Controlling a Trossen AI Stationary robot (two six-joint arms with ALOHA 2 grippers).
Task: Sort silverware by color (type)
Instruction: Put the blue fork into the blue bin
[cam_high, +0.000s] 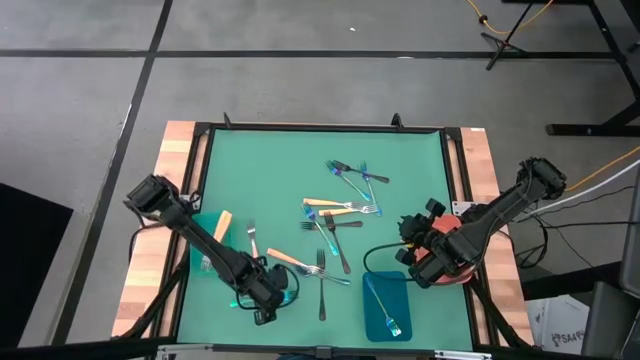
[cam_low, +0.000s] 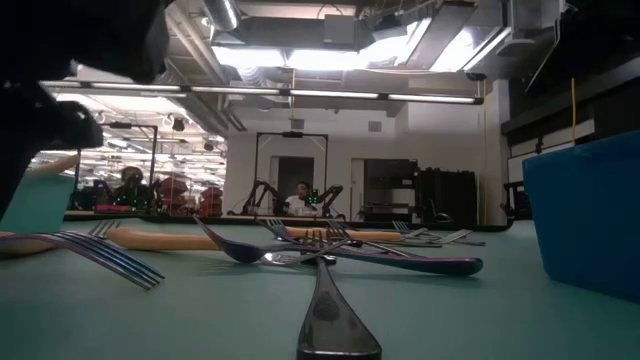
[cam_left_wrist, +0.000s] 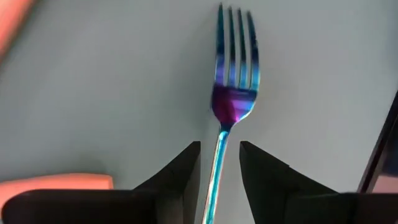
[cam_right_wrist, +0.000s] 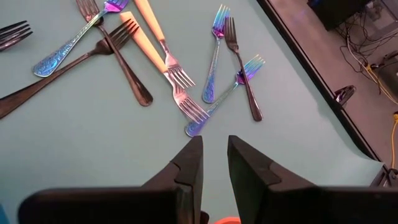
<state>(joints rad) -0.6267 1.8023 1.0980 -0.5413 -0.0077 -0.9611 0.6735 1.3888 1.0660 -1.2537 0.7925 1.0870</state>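
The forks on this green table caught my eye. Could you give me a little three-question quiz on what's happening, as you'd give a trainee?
1. True or false: the blue tray holds an orange-handled fork.
2. What lies between the open fingers of the left gripper? A: a black spoon. B: an iridescent fork. C: nothing.
3. Fill in: the right gripper, over the table's right edge, holds ____.
Key: 1 false; 2 B; 3 nothing.
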